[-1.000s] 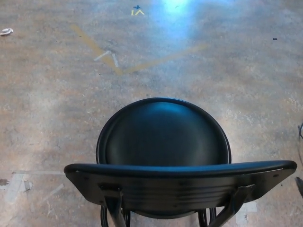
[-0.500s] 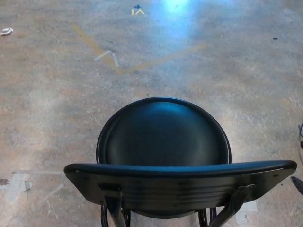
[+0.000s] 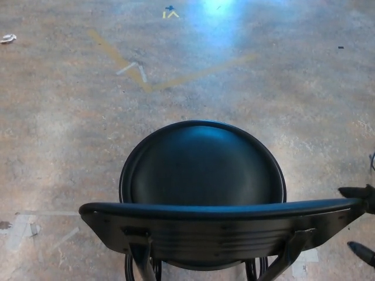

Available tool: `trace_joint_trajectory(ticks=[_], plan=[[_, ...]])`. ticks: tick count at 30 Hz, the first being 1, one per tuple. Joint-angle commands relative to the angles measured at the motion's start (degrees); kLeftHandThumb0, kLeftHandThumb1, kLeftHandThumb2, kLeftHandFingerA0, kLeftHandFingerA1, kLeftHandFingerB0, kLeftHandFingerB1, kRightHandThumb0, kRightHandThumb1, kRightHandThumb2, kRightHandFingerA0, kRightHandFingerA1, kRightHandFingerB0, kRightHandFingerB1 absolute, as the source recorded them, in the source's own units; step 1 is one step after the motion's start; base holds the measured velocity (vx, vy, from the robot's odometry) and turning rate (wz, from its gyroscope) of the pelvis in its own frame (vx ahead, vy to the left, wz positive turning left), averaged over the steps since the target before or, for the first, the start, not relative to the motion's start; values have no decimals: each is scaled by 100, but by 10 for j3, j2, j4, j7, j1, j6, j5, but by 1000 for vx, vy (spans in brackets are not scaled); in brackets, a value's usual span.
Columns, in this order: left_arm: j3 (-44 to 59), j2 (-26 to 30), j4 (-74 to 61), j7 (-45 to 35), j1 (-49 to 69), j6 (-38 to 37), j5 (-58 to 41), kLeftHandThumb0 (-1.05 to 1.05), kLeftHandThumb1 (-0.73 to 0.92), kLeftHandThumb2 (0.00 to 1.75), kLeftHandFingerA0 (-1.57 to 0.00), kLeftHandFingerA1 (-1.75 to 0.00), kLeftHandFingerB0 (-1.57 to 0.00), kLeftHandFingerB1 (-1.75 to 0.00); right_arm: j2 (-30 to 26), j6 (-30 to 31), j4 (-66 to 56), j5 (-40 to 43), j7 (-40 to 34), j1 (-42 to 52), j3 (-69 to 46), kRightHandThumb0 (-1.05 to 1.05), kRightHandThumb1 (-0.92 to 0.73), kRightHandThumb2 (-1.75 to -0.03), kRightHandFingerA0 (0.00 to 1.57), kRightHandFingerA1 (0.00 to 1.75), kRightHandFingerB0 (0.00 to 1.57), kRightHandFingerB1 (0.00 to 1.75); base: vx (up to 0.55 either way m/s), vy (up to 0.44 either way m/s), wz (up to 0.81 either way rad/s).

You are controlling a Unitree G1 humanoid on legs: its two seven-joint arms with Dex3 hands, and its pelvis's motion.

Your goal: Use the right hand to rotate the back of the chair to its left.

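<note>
A: Where is the chair?
B: It stands on the floor low in the middle of the head view, with its round seat facing away and its back nearest the camera, running across the bottom of the view.
A: And the right hand?
B: It is at the right edge, just beside the right end of the back. One finger reaches over that end, another part lies lower, so it looks spread wide; contact I cannot tell.
A: The left hand?
B: It does not show.
</note>
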Motion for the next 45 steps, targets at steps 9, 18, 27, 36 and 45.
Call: trace_joint_trajectory(ticks=[9,18,27,36,45], plan=[[-7,9,2,-4,1,4,14,-42,75,62,-63,-52,-56,-44,-41,-8,-155,-24,45,48,20,-105,-52,-105,0,55,0,59,0,0,0],[-5,6,1,-1,0,7,13,-41,75,63,-63,-53,-54,-43,-44,44,-338,-14,93,101,25,-105,-52,-100,0,48,0,50,0,0,0],[-13,7,1,0,-2,6,21,-43,76,63,-60,-53,-54,-44,14,66,-390,-53,77,87,58,-105,-74,-63,0,0,0,4,0,0,0],[-9,12,4,-5,3,2,20,-43,76,63,-62,-51,-53,-42,115,93,-413,-84,78,42,120,-101,-66,-110,0,44,0,44,0,0,1],[-4,16,2,-5,-3,5,17,-40,75,62,-61,-52,-54,-43,201,121,-409,-132,78,-7,188,-105,-80,-68,0,4,0,6,0,0,0]])
